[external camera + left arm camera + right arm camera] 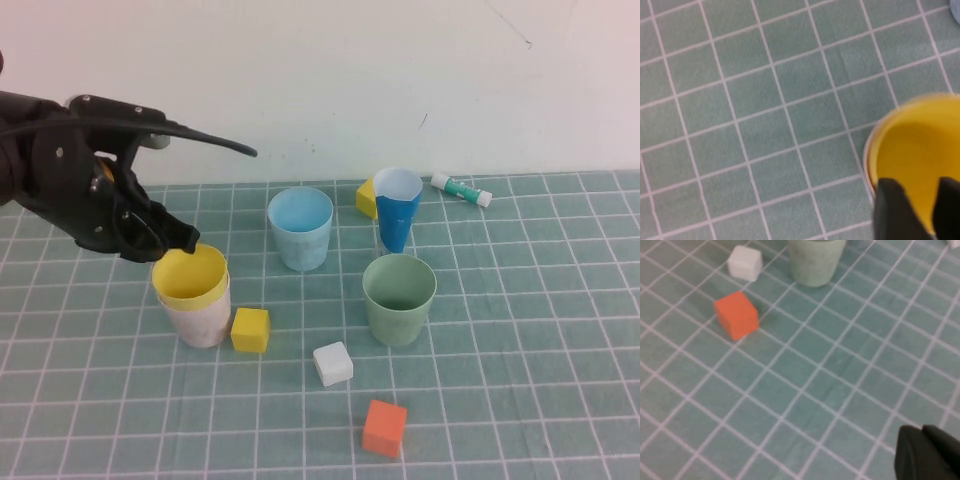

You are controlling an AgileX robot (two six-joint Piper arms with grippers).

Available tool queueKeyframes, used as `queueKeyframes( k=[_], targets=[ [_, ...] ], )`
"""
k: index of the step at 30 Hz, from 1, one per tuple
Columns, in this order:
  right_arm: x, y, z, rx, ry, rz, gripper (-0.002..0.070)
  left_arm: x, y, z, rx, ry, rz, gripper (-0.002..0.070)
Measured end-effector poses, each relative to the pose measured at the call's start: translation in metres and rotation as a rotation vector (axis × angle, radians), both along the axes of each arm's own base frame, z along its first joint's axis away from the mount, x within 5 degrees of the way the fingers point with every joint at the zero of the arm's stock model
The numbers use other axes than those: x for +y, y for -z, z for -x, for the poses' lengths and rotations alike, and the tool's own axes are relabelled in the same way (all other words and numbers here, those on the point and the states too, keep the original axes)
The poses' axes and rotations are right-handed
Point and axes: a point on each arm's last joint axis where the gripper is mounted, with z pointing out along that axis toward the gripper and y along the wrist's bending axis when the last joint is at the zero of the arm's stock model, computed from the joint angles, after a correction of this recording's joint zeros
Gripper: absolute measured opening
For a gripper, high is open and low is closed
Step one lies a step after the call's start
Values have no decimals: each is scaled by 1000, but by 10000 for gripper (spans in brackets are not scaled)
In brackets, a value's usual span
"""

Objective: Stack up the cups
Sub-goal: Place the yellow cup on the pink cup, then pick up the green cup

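The yellow cup (190, 275) sits nested inside the pale pink cup (202, 322) at the left of the mat. My left gripper (180, 238) hovers at the yellow cup's back rim, its fingers apart, and the left wrist view shows the yellow cup (920, 145) in the gap between them at the left gripper (922, 210). The light blue cup (300, 228) and the sage green cup (399, 298) stand upright and alone near the middle. My right gripper (927, 450) is shut and empty over bare mat, with the green cup (815, 260) some way off from it.
A dark blue conical cup (397, 210) stands behind the green one, with a yellow block (366, 197) beside it and a white-and-green tube (461, 189) at the back right. A yellow cube (250, 329) touches the pink cup; a white cube (333, 363) and an orange cube (384, 428) lie nearer the front.
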Motion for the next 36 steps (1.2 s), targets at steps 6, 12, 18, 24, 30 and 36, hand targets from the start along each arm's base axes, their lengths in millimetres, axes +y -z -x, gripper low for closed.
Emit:
queueKeyframes(
  k=[6, 12, 18, 24, 30, 36],
  targets=[
    [10, -5, -28, 136, -138, -100, 52, 1, -27, 8, -123, 11, 29, 285],
    [14, -18, -85, 139, -247, -143, 76, 13, -94, 48, -368, 19, 63, 50],
    [44, -24, -144, 135, -384, -99, 83, 29, -135, 107, -534, 20, 77, 6],
    [98, -13, -198, 129, -534, 53, 211, 42, -119, 160, -551, 18, 82, 2],
    [128, 17, -247, 233, -510, 90, 485, 51, -74, 193, -504, 25, 45, 2],
    [138, 51, -286, 278, -490, 125, 522, 58, -54, 221, -522, 17, 53, 2]
  ],
)
